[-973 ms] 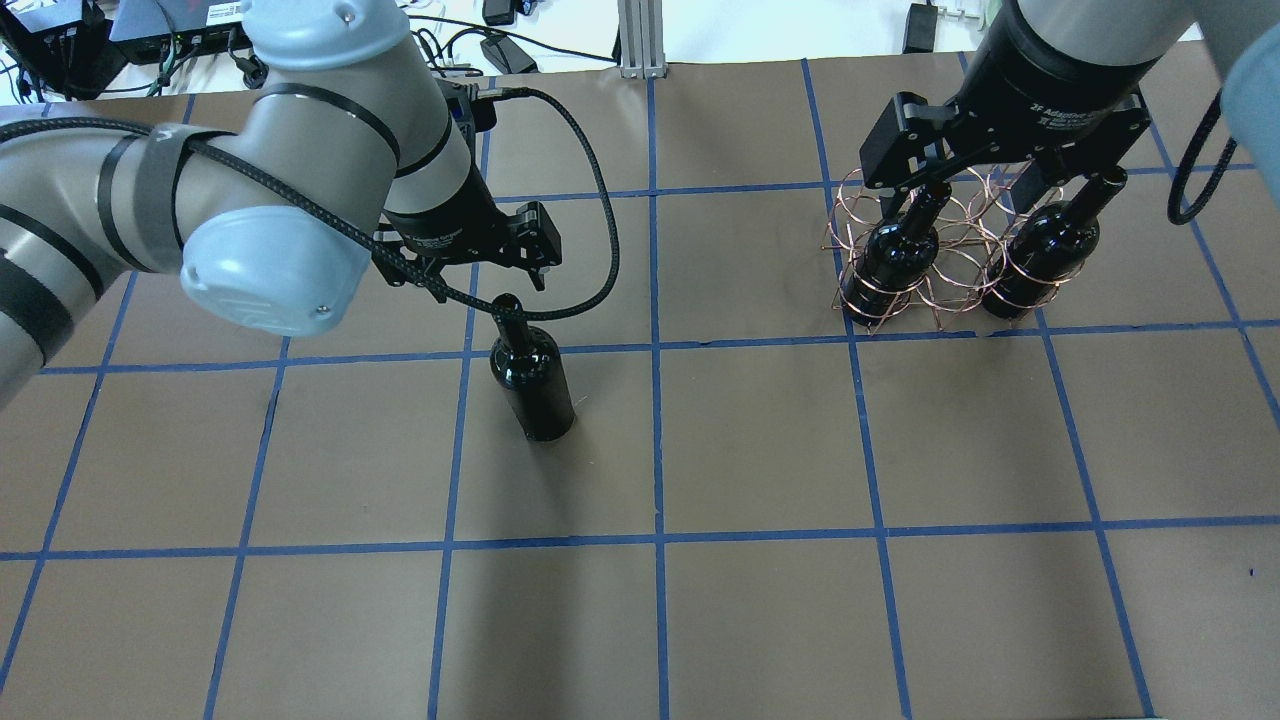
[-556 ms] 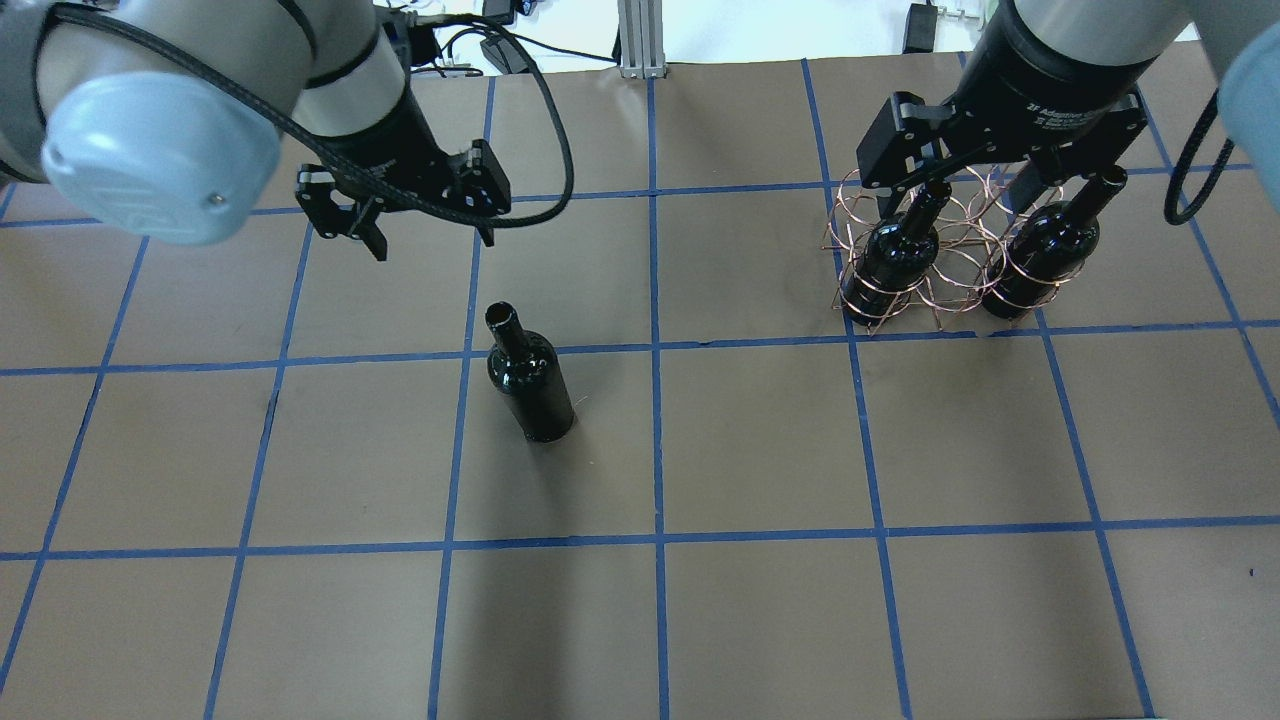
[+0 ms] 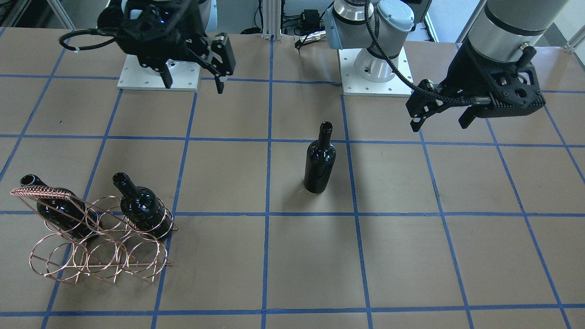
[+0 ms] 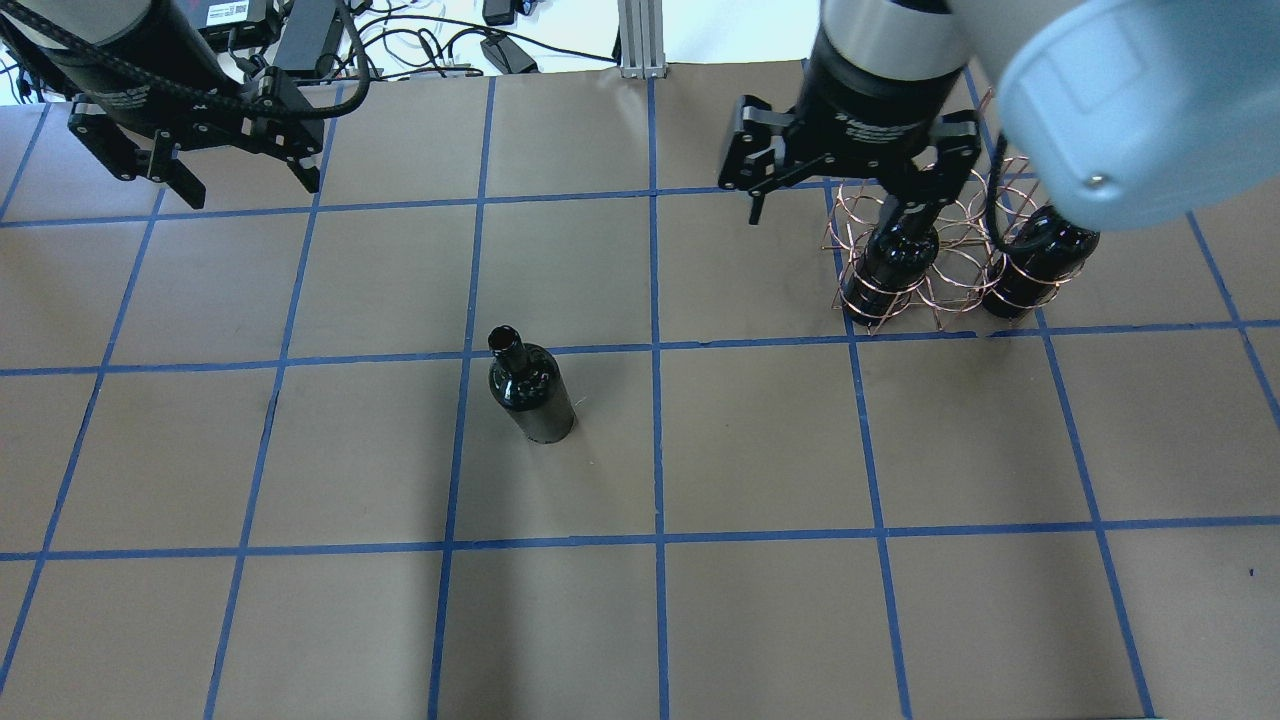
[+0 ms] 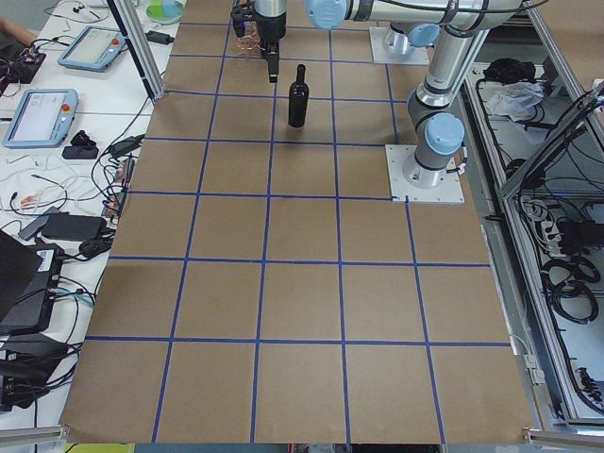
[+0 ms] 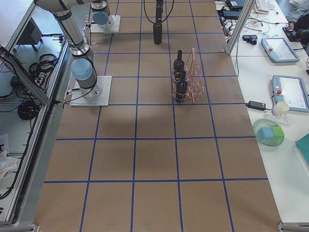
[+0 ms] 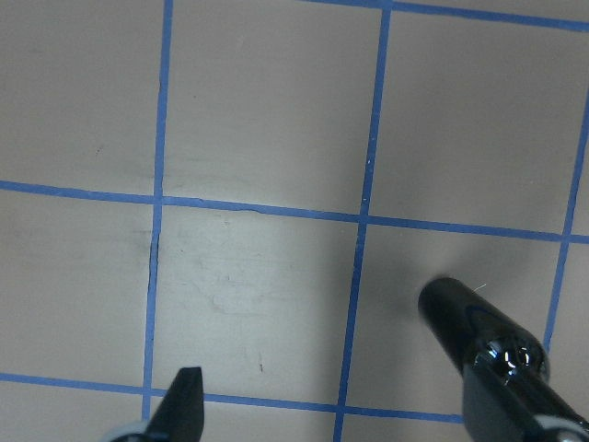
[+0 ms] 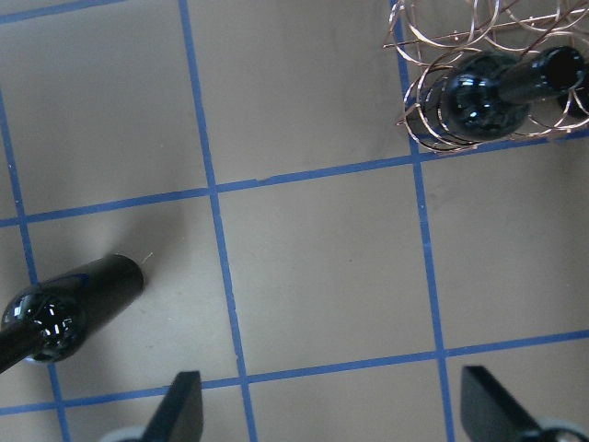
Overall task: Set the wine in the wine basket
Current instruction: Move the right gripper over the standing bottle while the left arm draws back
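One wine (image 4: 530,390) upright, well clear of left pincer (image 4: 250,187) and right pincer (image 3: 194,84), both wide.

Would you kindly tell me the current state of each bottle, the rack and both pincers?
Lone bottle: upright on the table, ungripped.
Rack: standing, two rings filled.
Racked bottle nearer the lone one: seated in a ring, neck up.
Farther racked bottle: likewise.
Left pincer: open, empty.
Right pincer: open, empty.
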